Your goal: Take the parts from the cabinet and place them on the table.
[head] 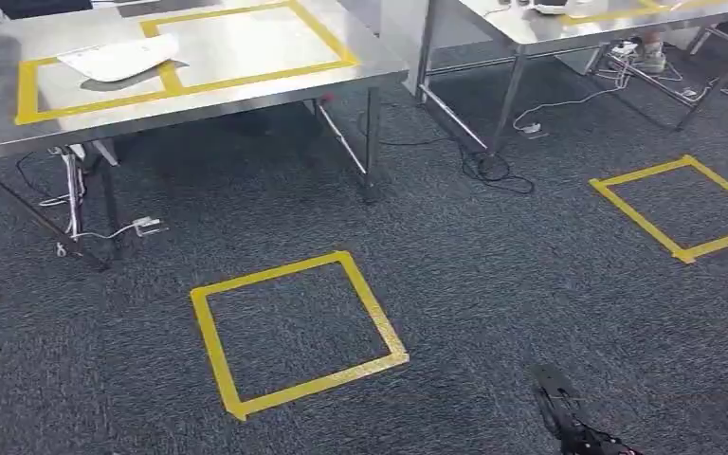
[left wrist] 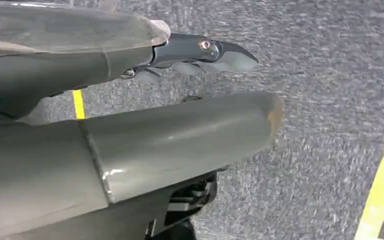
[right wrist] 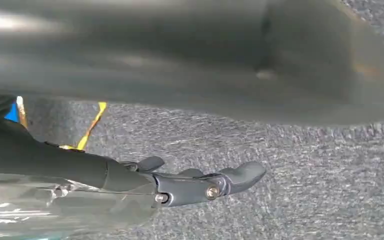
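A flat white part (head: 118, 59) lies on the steel table (head: 246, 104) at the far left, on the yellow tape outline (head: 166, 71) marked there. My left hand (head: 569, 422) hangs low at the lower right of the head view, dark fingers over the carpet. In the right wrist view my right hand (right wrist: 200, 187) has its fingers stretched out and its thumb (right wrist: 280, 65) apart, holding nothing. My left hand (left wrist: 180, 140) also hangs over the carpet with its fingers (left wrist: 205, 50) straight and nothing in it.
A yellow tape square (head: 294, 327) marks the carpet in front of me, and another (head: 687, 204) lies to the right. A second steel table (head: 531, 28) stands at the back right, with a person's shoe (head: 649, 57) beneath it. Cables (head: 493, 166) trail by the table legs.
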Available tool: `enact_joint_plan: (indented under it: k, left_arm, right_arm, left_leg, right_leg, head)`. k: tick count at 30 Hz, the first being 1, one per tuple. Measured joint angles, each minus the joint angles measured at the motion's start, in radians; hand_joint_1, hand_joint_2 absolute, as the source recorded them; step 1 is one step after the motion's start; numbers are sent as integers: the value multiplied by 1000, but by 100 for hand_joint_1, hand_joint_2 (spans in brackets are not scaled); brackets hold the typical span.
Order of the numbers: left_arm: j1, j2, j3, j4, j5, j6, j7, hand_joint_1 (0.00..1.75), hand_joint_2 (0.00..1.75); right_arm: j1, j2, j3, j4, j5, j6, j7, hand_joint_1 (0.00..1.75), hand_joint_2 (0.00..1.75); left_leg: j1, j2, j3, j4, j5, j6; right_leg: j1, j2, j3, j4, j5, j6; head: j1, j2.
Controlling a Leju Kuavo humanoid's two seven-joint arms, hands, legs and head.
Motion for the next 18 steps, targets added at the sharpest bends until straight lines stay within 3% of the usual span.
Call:
enact_joint_plan:
  k: [1, 2, 3, 5, 6, 7, 8, 10, 11, 12, 13, 15, 16, 17, 18]
  left_arm:
    - [0, 0, 0, 0, 0, 0, 0, 0, 0]
    - [0, 0, 0, 0, 0, 0, 0, 0, 0]
    - [-1, 0, 0, 0, 0, 0, 0, 0, 0]
    - [-1, -1, 0, 0, 0, 0, 0, 0, 0]
    - [-1, -1, 0, 0, 0, 0, 0, 0, 0]
    - [-2, -1, 0, 0, 0, 0, 0, 0, 0]
    - [-2, -1, 0, 0, 0, 0, 0, 0, 0]
    - [1, -2, 0, 0, 0, 0, 0, 0, 0]
    - [3, -2, 0, 0, -1, 0, 0, 0, 0]
    - [4, -2, 0, 0, -1, 0, 0, 0, 0]
    - [4, -2, 0, 0, -2, 0, 0, 0, 0]
    - [2, -1, 0, 0, -3, -1, 0, 0, 0]
    - [2, -1, 0, 0, -3, -1, 0, 0, 0]
    - [1, -1, 0, 0, -3, -1, 0, 0, 0]
    - [1, 0, 0, 0, -5, -1, 0, 0, 0]
  right_arm:
    - [-1, 0, 0, 0, 0, 0, 0, 0, 0]
    - [-4, 0, 0, 0, 0, 0, 0, 0, 0]
    - [-3, 0, 0, 0, 0, 0, 0, 0, 0]
    - [1, 0, 1, 0, -1, 0, 0, 0, 0]
    - [0, 0, 1, 0, -1, 0, 0, 0, 0]
    - [-1, 0, 1, 0, -1, 0, 0, 0, 0]
    - [-4, 0, 2, 0, -1, 0, 0, 0, 0]
    - [-6, 0, 2, 0, -2, 0, 0, 0, 0]
    - [-6, 0, 2, 0, -5, 0, 0, 0, 0]
    - [-5, 0, 3, 0, -6, 0, 0, 0, 0]
    - [-4, 0, 3, 0, -8, -1, 0, 0, 0]
    - [-6, 0, 3, 0, -9, -1, 0, 0, 0]
    - [-7, 0, 3, 0, -9, -1, 0, 0, 0]
    - [-10, 0, 3, 0, -9, -2, -1, 0, 0]
    - [-10, 0, 3, 0, -9, -2, -1, 0, 0]
  left_leg:
    - [-2, 7, 0, 6, -6, -6]
    - [-9, 11, -1, 16, -9, -11]
    - [-9, 16, -2, 16, -8, -13]
    - [-5, 31, 2, 14, -7, -18]
    - [-7, 36, 1, 19, -12, -24]
    - [-1, 4, -4, 40, -32, -33]
    - [2, -27, -28, 96, -73, -38]
    - [10, -44, -103, 264, -152, -46]
    - [12, -46, -134, 328, -169, -48]
    - [13, -46, -148, 352, -165, -49]
    - [15, -46, -137, 324, -138, -47]
    - [19, -58, -57, 152, -43, -42]
    - [21, -87, -15, 64, -7, -39]
    - [20, -114, 3, 22, -13, -39]
    - [19, -104, -1, 20, -12, -40]
  right_leg:
    - [1, -37, 29, -69, 10, -1]
    - [10, -35, 31, -75, 9, -13]
    - [7, -21, 28, -73, 10, -27]
    - [11, -6, 25, -74, 13, -37]
    - [5, 0, 35, -82, 19, -46]
    - [3, 7, 41, -84, 22, -51]
    - [2, 13, 38, -84, 25, -56]
    - [2, 28, 34, -83, 29, -61]
    - [2, 36, 33, -83, 29, -61]
    - [2, 46, 33, -82, 29, -61]
    - [1, 55, 34, -82, 29, -60]
    - [-1, 77, 38, -82, 29, -58]
    - [-2, 85, 38, -83, 28, -53]
    - [4, 94, 31, -79, 27, -46]
    - [1, 103, 28, -80, 29, -39]
  head:
    - [7, 0]
    - [13, 0]
    - [7, 0]
    - [2, 0]
    - [5, 0]
    - [4, 0]
    - [-5, 0]
    - [-19, 0]
    - [-23, 0]
    - [-26, 0]
    - [-28, 0]
    - [-31, 0]
    - [-33, 0]
    - [-37, 0]
    - [-36, 0]
